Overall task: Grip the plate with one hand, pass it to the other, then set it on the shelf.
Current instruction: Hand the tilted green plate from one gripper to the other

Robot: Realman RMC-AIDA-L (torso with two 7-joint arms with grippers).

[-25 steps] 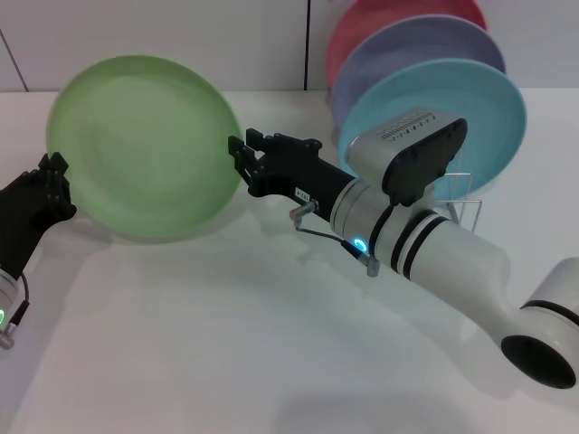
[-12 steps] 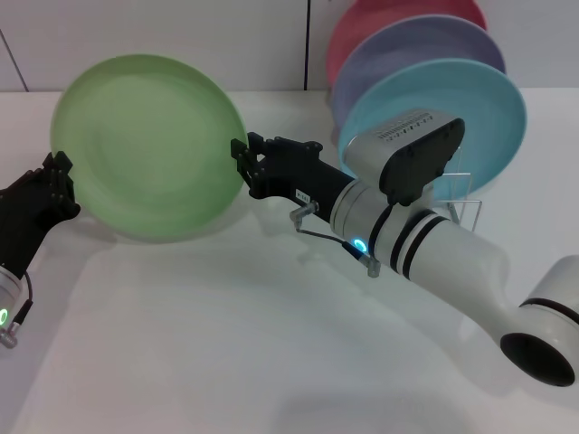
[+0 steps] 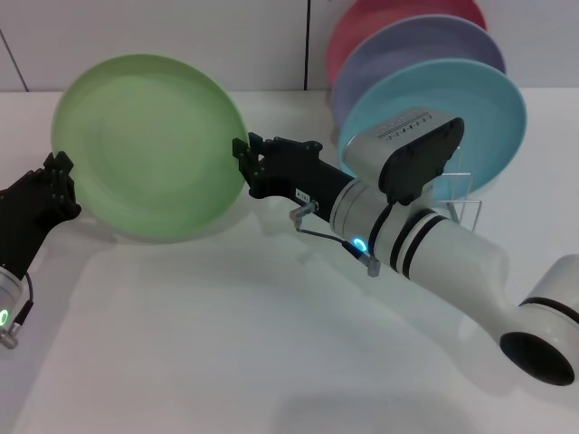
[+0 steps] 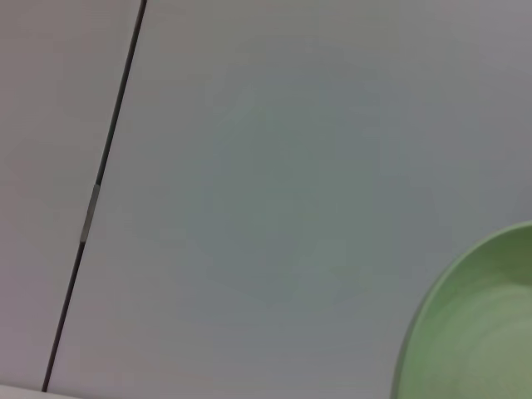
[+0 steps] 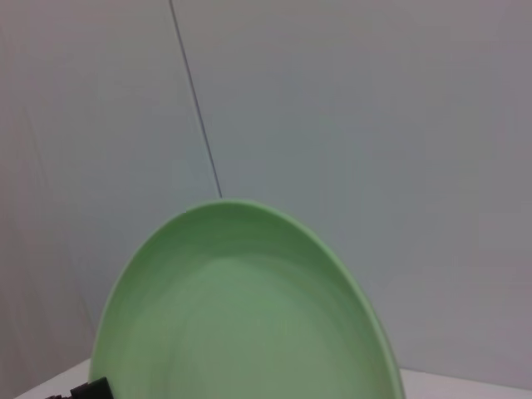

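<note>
The light green plate (image 3: 145, 145) is held upright above the white table, its face towards me. My left gripper (image 3: 61, 185), black on a slim forearm, is shut on the plate's left rim. My right gripper (image 3: 246, 165), on the thick white arm, is at the plate's right rim with its fingers closed on the edge. The plate also shows in the left wrist view (image 4: 482, 332) and in the right wrist view (image 5: 241, 316). The silver wire shelf (image 3: 466, 203) stands at the back right, mostly hidden by my right arm.
A turquoise plate (image 3: 488, 108), a lavender plate (image 3: 407, 54) and a pink plate (image 3: 380, 14) stand upright in the shelf. A white wall rises behind the table. My right arm lies across the table in front of the shelf.
The green plate and my left gripper have shifted slightly right, bringing the plate's right rim up to my right gripper's fingers. The right arm has barely moved.
</note>
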